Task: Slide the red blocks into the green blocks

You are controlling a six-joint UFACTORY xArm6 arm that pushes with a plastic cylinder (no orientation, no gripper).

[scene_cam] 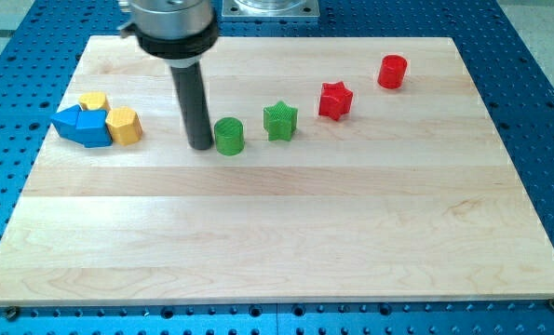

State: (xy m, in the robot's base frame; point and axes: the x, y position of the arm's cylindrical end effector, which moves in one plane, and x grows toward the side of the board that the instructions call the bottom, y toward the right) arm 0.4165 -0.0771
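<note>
A green cylinder (229,136) stands left of centre on the wooden board (277,233). A green star (280,121) lies just to its right. A red star (334,100) lies further right and a little higher. A red cylinder (392,72) stands near the view's top right. My tip (200,145) rests on the board directly left of the green cylinder, touching it or nearly so. The rod rises from the tip to the arm's dark collar at the view's top.
At the view's left sits a cluster: two blue blocks side by side, a yellow block (92,100) above them and a yellow hexagonal block (124,125) at their right. The board lies on a blue perforated table (537,84).
</note>
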